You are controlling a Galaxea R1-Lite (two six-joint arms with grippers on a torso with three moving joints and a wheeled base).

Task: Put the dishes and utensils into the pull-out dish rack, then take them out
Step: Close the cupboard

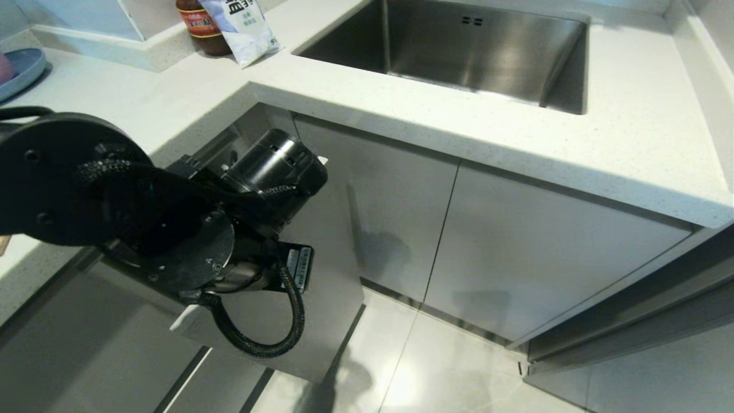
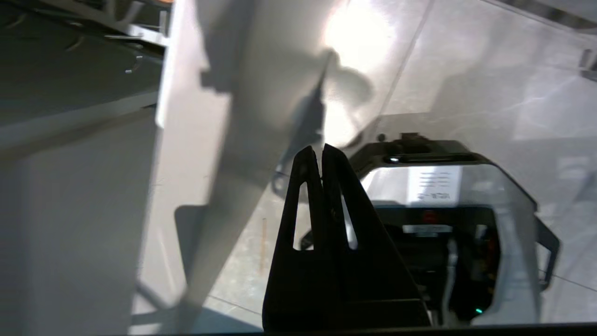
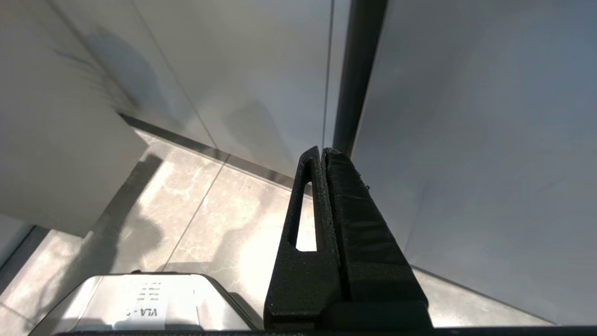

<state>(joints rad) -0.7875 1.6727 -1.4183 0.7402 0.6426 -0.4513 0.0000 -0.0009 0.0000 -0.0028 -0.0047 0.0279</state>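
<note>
The pull-out dish rack stands out from the cabinet under the counter. Its tall white front panel [image 1: 332,275] shows behind my left arm [image 1: 172,229], which covers the rest of it. In the left wrist view the same front panel [image 2: 205,93] runs past my left gripper [image 2: 322,150], with a bit of chrome wire [image 2: 135,35] behind it. That gripper is shut on nothing and hangs over the floor beside the panel. A thin pale brown stick-like line [image 2: 263,245] lies on the floor tile. My right gripper [image 3: 322,150] is shut and empty, low by the cabinet doors. A blue plate with a pink thing on it is in view at the left edge of the counter.
A steel sink [image 1: 459,51] is set in the white counter [image 1: 401,115]. A blue plate [image 1: 23,71], a sauce jar [image 1: 200,28] and a white bag [image 1: 243,28] stand at the back left. Closed grey cabinet doors [image 1: 516,246] meet the tiled floor [image 1: 447,367]. My own base [image 2: 443,186] sits below.
</note>
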